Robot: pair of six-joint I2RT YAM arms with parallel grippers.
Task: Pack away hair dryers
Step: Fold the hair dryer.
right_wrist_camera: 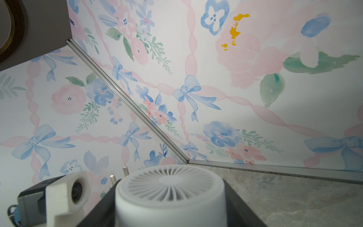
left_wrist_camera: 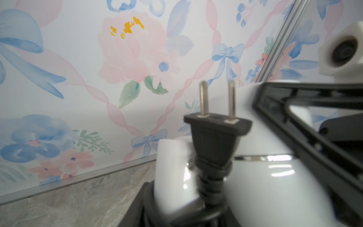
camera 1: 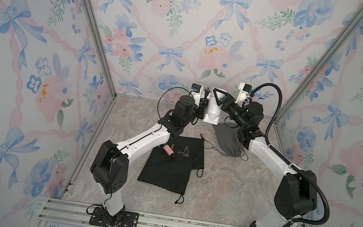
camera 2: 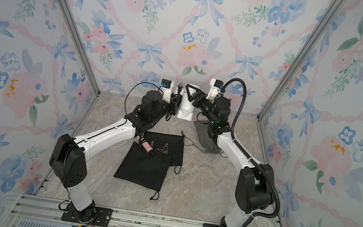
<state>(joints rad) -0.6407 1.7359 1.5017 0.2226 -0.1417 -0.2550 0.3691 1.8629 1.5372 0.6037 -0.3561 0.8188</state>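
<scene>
Top views: your two grippers share one white dryer (camera 1: 211, 116), held above the tabletop's (camera 1: 217, 192) back edge.
Your right gripper (camera 1: 217, 97) clamps wide around the barrel and your left gripper (camera 1: 202, 108) pinches narrower on handle and cord, plug (left_wrist_camera: 216, 129) sticking up. Release unevenly and it likely drops. The pink dryer (camera 1: 168, 151) lies on a black pouch (camera 1: 166, 175) mid-tabletop.

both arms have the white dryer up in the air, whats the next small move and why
Probably let the left gripper release the handle end of the white hair dryer. The right gripper clamps its barrel, and the black pouch lies flat nearer the left arm, needing a free gripper to open it.
</scene>
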